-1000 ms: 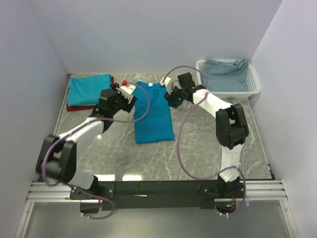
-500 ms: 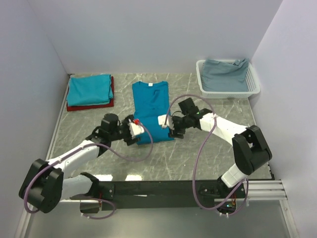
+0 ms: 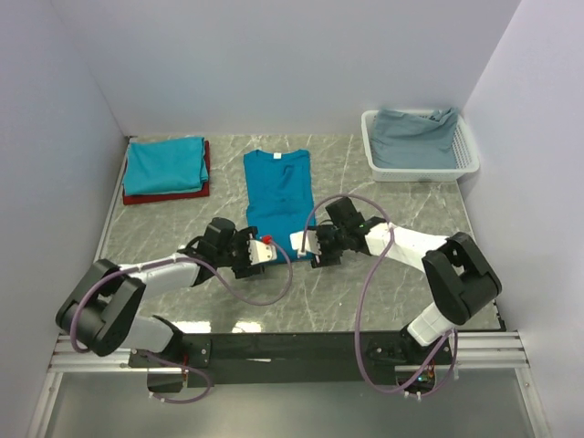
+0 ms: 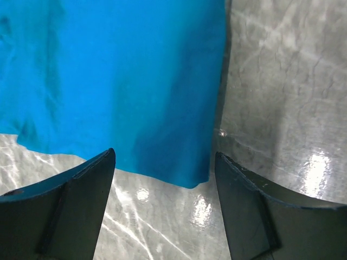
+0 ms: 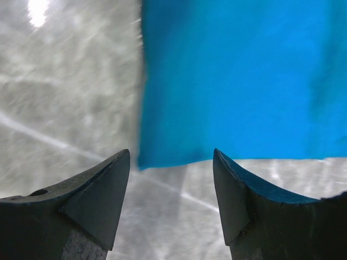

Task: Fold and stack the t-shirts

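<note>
Since one teal shirt (image 3: 164, 164) lies folded on the red shirt (image 3: 155, 196) at the far-left corner of the desk (image 3: 392, 283), you've the mid-desk shirt (image 3: 276, 187), a long strip, left to finish; left end effector (image 4: 164, 153) and right end effector (image 5: 171, 151) gape empty at its near hem.

On the table (image 3: 392, 283) the flat t-shirt (image 3: 276, 187) lies in the middle, collar toward the back. Behind and left of it, a folded t-shirt (image 3: 164, 164) sits on the lower t-shirt (image 3: 169, 194) (only its edges show). The lattice basket (image 3: 467, 162) stands at back right, with crumpled cloth (image 3: 415, 137) inside. The left gripper (image 3: 265, 252) and right gripper (image 3: 304, 245) are at the flat t-shirt's near corners.
</note>
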Controlling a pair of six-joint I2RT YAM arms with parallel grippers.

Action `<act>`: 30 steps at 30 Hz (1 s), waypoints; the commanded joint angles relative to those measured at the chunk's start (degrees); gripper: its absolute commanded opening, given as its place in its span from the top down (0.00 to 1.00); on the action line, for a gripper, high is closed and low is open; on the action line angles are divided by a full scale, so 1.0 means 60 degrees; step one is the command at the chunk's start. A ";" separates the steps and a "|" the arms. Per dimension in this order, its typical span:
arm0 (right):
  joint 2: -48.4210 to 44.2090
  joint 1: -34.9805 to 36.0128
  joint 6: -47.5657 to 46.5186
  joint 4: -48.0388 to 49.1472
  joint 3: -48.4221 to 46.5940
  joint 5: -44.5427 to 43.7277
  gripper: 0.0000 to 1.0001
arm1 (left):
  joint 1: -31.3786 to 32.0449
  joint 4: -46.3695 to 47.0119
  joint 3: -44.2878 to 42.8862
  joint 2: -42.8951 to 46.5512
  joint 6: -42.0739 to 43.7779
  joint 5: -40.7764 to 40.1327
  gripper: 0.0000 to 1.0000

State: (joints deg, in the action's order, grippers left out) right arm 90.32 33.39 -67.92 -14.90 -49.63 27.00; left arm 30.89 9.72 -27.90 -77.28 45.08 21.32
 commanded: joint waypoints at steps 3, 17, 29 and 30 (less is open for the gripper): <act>-0.0874 -0.0188 -0.0823 0.0433 0.0419 0.0420 0.30 | 0.0110 0.0227 -0.0125 -0.0669 0.0543 -0.0287 0.22; -0.1475 0.0016 -0.1849 0.2365 0.2045 0.0569 0.24 | 0.0271 0.0549 0.0124 -0.0627 0.0368 -0.0917 0.92; -0.0655 0.1232 -0.2068 0.3507 0.2382 -0.0955 0.25 | 0.0285 0.0241 0.0094 -0.0276 0.0119 -0.0492 0.95; -0.0510 0.1247 -0.2098 0.3551 0.2382 -0.0999 0.27 | 0.0285 0.0241 0.0109 -0.0217 0.0119 -0.0463 0.95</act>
State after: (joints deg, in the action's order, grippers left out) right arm 85.73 40.03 -78.91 3.29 -36.01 23.53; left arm 32.38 11.86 -27.53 -80.97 46.78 16.14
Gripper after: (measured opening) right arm 0.745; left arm 0.121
